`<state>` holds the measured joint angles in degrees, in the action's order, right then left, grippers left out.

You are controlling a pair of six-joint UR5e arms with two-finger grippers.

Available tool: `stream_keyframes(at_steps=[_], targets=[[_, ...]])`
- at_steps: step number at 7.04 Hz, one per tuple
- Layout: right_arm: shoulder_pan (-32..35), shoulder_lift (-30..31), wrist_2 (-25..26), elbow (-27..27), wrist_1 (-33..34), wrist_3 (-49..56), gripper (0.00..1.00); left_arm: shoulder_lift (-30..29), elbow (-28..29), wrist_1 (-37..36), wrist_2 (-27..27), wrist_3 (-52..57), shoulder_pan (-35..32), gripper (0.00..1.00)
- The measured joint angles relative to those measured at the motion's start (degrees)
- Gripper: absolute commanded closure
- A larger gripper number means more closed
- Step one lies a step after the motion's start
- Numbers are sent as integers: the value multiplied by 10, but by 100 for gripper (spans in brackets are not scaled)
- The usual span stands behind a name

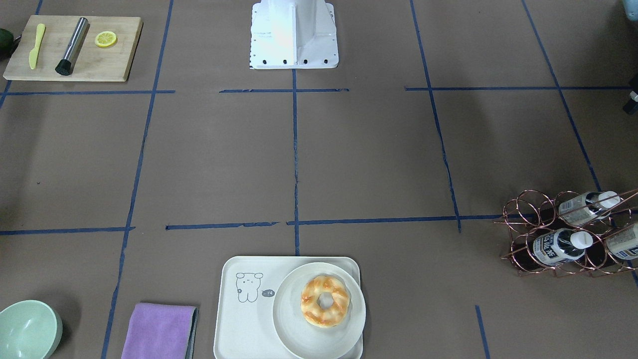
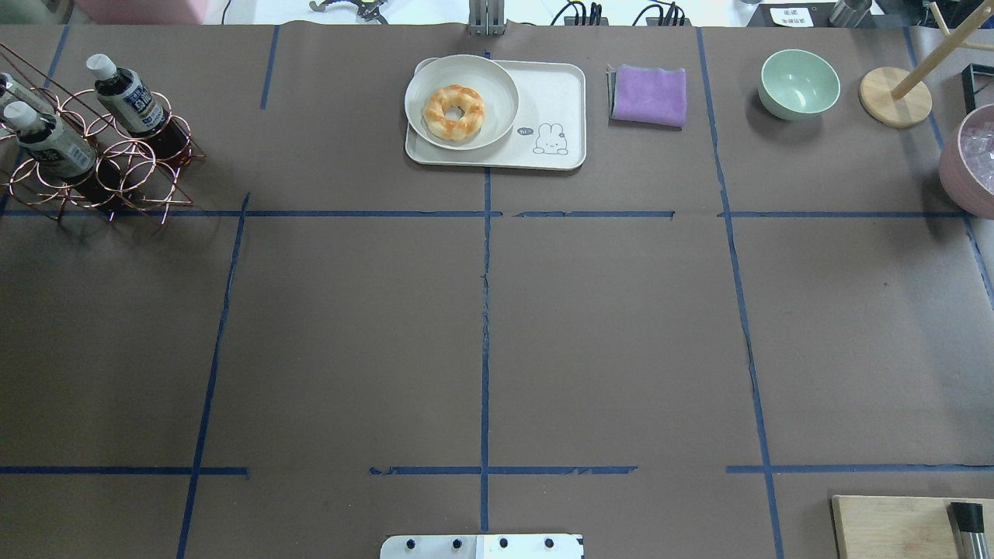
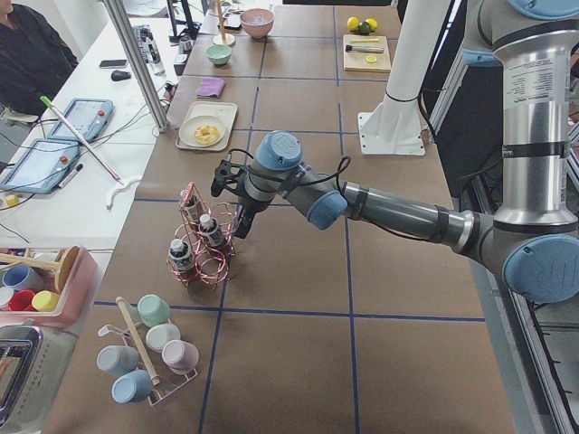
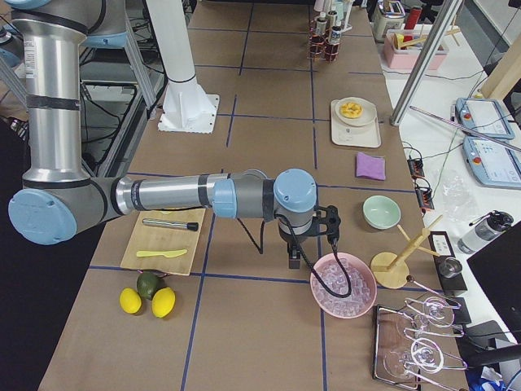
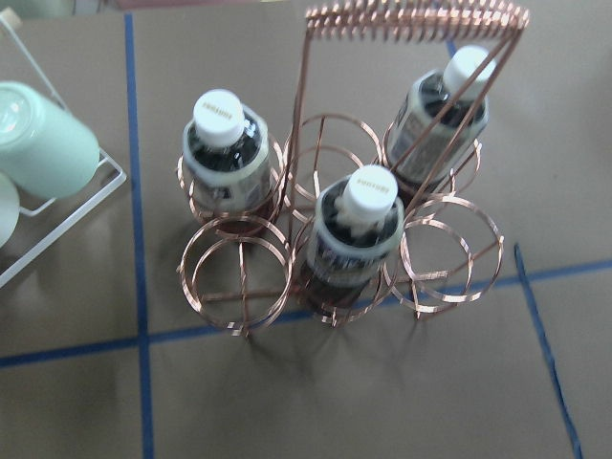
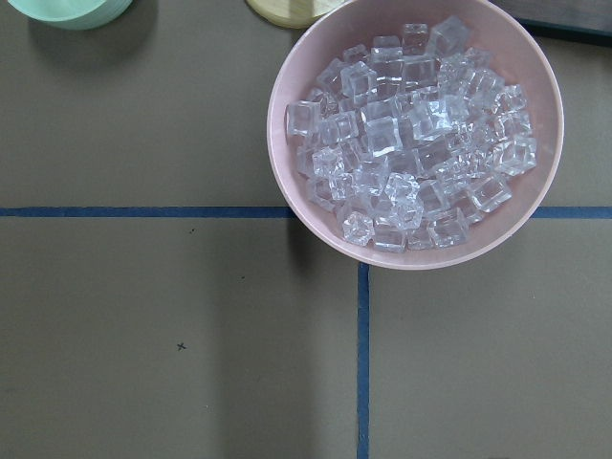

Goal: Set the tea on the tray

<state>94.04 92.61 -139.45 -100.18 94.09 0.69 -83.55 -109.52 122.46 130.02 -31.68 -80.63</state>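
Brown paper table (image 2: 349, 349) gridded in blue tape (image 2: 485, 349). The left arm (image 3: 398, 212) stretches out to the copper wire rack (image 5: 411, 16), with the left gripper (image 3: 242, 226) just beside the rack on its robot side. The wrist camera looks down on the caps, which reads as a line-up for a top grab, since this arm is the one nearest the rack. No fingers show in the wrist view but that pincer is wide open and empty. The right arm (image 4: 171, 195) is at the table end opposite the rack, right gripper (image 4: 312, 244) beside the pink bowl (image 6: 279, 124) of ice, on its robot side. That gripper is wide open too; likely parked out of the way. The tray (image 1: 239, 329) is well apart from the rack, along the same table edge. The plate (image 1: 289, 339) with the donut (image 1: 325, 301) fills the half nearer the rack, so only the half farther from the rack is free for a bottle. The tea (image 1: 560, 247) stands cap-up in a ring at the rack end facing the tray, not yet lifted. One other bottle sits in a middle ring, the other at the rack's far end from the tray.
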Motion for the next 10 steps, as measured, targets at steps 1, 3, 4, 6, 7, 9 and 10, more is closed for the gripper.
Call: stream_keyframes(at_steps=[1, 3, 4, 6, 7, 9, 10], targets=[[0, 0, 0, -1, 0, 0, 0, 0, 2, 49, -55, -60, 29, 0], [0, -1, -1, -2, 0, 0, 0, -1, 5, 106, -171, -114, 85, 0], [0, -1, -1, -2, -4, 0, 0, -6, 13, 130, -204, -119, 98, 0], [0, -1, 0, -1, -18, -1, 0, -27, 62, 200, -268, -121, 125, 1], [0, -1, 0, -1, -21, -1, 0, -41, 95, 235, -293, -122, 137, 3], [0, -1, -1, -1, -22, -2, 0, -56, 145, 286, -310, -122, 146, 8], [0, -1, -1, -1, -22, -2, 0, -63, 160, 297, -316, -122, 152, 10]])
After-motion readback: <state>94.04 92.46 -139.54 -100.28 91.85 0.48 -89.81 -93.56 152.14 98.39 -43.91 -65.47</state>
